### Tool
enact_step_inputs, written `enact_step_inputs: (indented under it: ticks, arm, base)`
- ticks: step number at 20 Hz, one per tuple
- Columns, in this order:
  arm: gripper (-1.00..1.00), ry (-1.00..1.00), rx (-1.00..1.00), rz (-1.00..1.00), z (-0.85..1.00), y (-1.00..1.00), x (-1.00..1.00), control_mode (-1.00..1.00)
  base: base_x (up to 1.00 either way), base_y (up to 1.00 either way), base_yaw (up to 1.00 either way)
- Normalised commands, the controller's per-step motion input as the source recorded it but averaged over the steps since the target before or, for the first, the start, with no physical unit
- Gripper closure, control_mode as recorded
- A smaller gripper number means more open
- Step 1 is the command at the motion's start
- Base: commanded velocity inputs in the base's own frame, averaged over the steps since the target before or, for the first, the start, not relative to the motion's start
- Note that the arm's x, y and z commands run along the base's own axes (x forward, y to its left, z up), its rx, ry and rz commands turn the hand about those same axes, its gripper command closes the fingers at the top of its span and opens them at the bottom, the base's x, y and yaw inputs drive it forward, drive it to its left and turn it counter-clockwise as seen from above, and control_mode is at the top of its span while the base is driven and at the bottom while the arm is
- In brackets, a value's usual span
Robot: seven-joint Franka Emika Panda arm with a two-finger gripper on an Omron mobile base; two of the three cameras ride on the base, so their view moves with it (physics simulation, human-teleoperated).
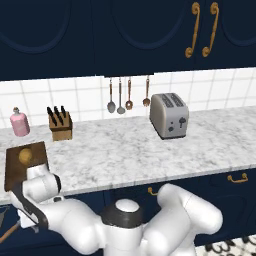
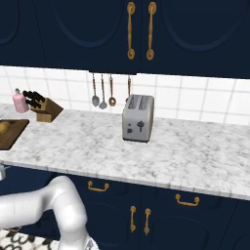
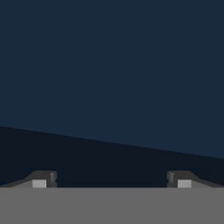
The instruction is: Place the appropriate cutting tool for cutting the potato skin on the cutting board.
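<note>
Nearest the lens in the hand view, the gripper has its two dark fingertips set wide apart, with nothing between them. Right ahead of them is a plain dark-blue cabinet front, with a darker band below it.

In the left base view the white arm is folded low and to its left, with the hand below the edge of the marble counter. Just beside the hand, at the bottom left corner, is a thin brown stick with a grey shape. It is too clipped to name.

Above and just beyond the hand lies the cutting board, with the potato resting on its far half. The cutting tool cannot be made out, so where it lies cannot be told.

Further back and well apart from the hand stand a pink bottle, a knife block, a toaster and hanging utensils.

As a small metal tool, it should be light, stiff and slick, likely to skid if nudged. It is best pinched across the handle, away from the blade.

The hand view alone gives the finger gap. The left base view gives the arm's posture and most of the board. The right base view clips the board at its left edge.
</note>
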Motion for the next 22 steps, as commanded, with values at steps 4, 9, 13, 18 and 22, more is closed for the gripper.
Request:
enact_step_inputs:
  ticks: [4, 9, 13, 18, 22]
  arm:
    - [-1.00, 0.07, 0.12, 0.00, -0.72, 0.05, 0.00, -1.00]
    - [-1.00, 0.17, 0.07, 0.00, -0.49, 0.15, -0.25, -1.00]
    - [-1.00, 0.33, 0.00, 0.00, 0.00, 0.22, -0.50, -1.00]
    - [-1.00, 0.28, 0.00, 0.00, 0.00, 0.21, -0.70, -1.00]
    - [-1.00, 0.25, 0.00, 0.00, 0.01, 0.12, -0.90, -1.00]
  base:
    - [0.00, 0.00, 0.00]
    - [0.00, 0.00, 0.00]
    - [0.00, 0.00, 0.00]
    - [0.00, 0.00, 0.00]
    - [0.00, 0.00, 0.00]
